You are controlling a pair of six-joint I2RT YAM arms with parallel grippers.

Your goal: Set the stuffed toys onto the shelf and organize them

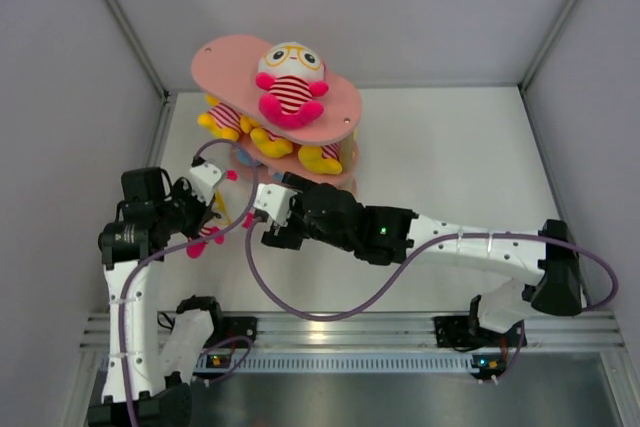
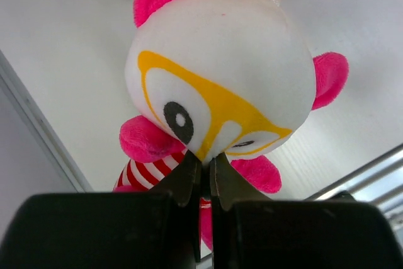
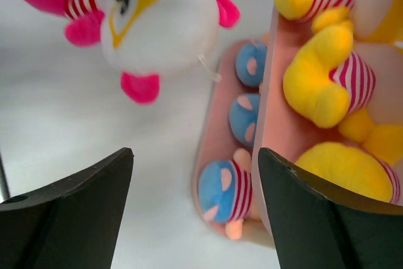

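top-tier toy point(image 1: 290, 82) on shelf point(image 1: 225, 57) | middle-tier toys point(image 1: 222, 117) | bottom-tier toys point(image 3: 242, 118) | held toy point(image 2: 220, 80) left-front of shelf

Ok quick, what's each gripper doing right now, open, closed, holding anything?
Left gripper: closed on the pink-limbed toy with yellow glasses.
Right gripper: open, holding nothing, facing the left gripper.

A white tabletop point(image 1: 450, 147) fills the middle of the frame, enclosed by pale grey walls point(image 1: 350, 7) with metal corner struts point(image 1: 122, 22). A slotted aluminium rail point(image 1: 350, 327) runs across the bottom edge.
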